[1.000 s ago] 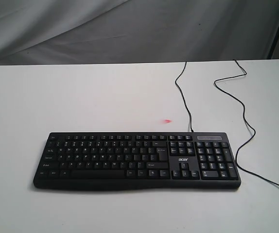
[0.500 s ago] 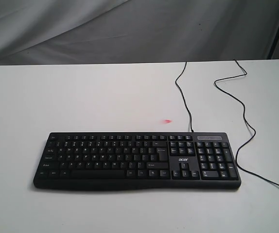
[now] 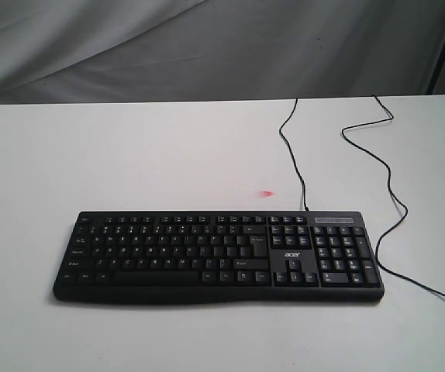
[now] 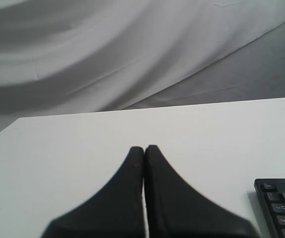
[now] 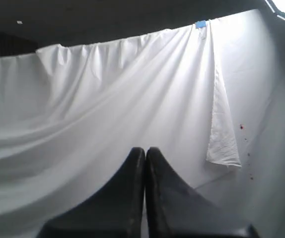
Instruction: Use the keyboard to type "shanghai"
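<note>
The wide black keyboard (image 3: 219,256) lies flat on the white table (image 3: 129,155), number pad on its right end, its thin cable (image 3: 292,147) running back off the table. No arm shows in the exterior view. In the left wrist view my left gripper (image 4: 144,148) is shut with nothing between its black fingers, above bare table, and a corner of the keyboard (image 4: 281,208) sits off to one side of it. My right gripper (image 5: 145,149) is shut and empty too, pointing at the white cloth backdrop; the keyboard is out of that view.
A second black cable (image 3: 385,178) winds across the table's right side past the keyboard's end. A small red spot (image 3: 267,193) marks the tabletop just behind the keyboard. A draped grey-white cloth (image 3: 207,46) hangs behind the table.
</note>
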`<action>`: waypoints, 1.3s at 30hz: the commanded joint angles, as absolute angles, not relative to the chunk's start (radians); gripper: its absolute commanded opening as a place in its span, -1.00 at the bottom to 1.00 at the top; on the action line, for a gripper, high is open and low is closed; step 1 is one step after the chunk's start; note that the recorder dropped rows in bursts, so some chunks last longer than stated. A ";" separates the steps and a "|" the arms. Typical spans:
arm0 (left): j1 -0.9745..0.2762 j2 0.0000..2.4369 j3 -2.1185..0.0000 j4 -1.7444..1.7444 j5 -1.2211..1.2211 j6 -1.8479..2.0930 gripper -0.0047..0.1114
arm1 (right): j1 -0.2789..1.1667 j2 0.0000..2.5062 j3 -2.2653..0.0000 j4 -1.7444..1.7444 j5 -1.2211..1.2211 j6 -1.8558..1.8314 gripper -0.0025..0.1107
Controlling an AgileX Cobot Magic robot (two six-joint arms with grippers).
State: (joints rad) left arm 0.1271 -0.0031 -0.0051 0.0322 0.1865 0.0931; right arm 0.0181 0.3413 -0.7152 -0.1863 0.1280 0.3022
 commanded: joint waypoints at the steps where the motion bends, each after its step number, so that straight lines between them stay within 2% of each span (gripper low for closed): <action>1: 0.123 0.000 0.000 0.032 0.180 0.090 -0.91 | 0.011 0.454 -0.828 -0.201 0.253 0.191 -0.96; 5: 0.123 0.000 0.000 0.032 0.180 0.090 -0.91 | 0.011 0.611 -0.934 -0.095 0.314 0.000 -0.96; 14: 0.123 0.000 0.000 0.032 0.180 0.090 -0.91 | 0.011 0.900 -1.128 0.499 0.572 -0.688 -0.96; 27: 0.123 0.000 0.000 0.032 0.180 0.090 -0.91 | 0.011 1.175 -1.287 0.720 0.589 -0.932 -0.96; 33: 0.123 0.000 0.000 0.032 0.180 0.090 -0.91 | 0.011 1.331 -1.293 1.030 0.622 -1.295 -0.96; 39: 0.123 0.000 0.000 0.032 0.180 0.090 -0.91 | 0.011 1.455 -1.293 1.193 0.736 -1.528 -0.96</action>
State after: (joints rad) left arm 0.1271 -0.0031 -0.0051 0.0322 0.1865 0.0931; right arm 0.0181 1.4176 -1.2874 1.1180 0.6804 -1.4182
